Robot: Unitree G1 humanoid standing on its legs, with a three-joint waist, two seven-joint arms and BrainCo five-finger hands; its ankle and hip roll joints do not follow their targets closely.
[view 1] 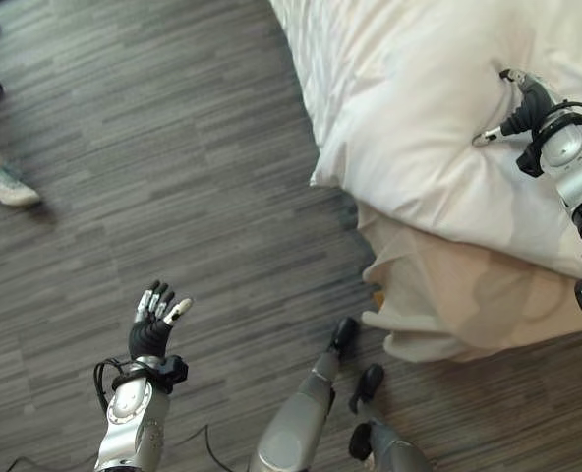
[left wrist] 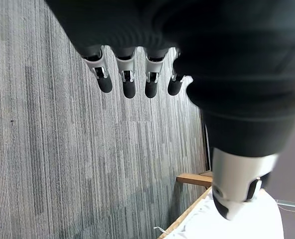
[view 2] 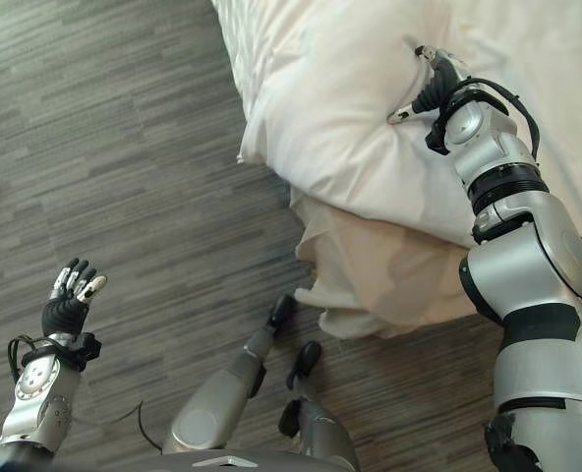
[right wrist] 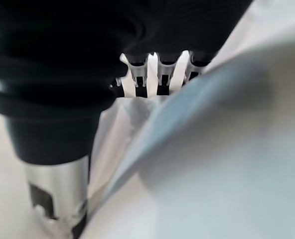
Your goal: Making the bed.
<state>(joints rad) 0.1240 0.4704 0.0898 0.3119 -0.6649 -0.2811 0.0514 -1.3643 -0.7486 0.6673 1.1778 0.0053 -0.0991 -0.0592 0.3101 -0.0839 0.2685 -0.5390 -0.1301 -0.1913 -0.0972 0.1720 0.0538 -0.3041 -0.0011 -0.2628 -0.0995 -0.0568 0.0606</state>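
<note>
1. Writing: none readable on any surface.
2. Floor (view 1: 173, 147): grey wood-look planks, streaky grain; bed sits at the upper right of the head views.
3. Bed: one white duvet (view 1: 419, 118) with its corner hanging past the mattress edge; one cream sheet (view 1: 448, 295) drooping below it down to the floor; a wooden bed frame corner (left wrist: 195, 179) shows in the left wrist view.
4. Right hand (view 1: 515, 108): one, resting on the duvet top near its edge; fingers (right wrist: 162, 82) dip into a fold of white cloth, tips hidden; thumb stuck out sideways; open, not gripping.
5. Left hand (view 1: 153, 320): one, out over bare floor, well apart from the bed; fingers (left wrist: 129, 87) straight and spread, holding nothing.
6. Person: one light shoe (view 1: 4, 184) on the floor at the far left.
</note>
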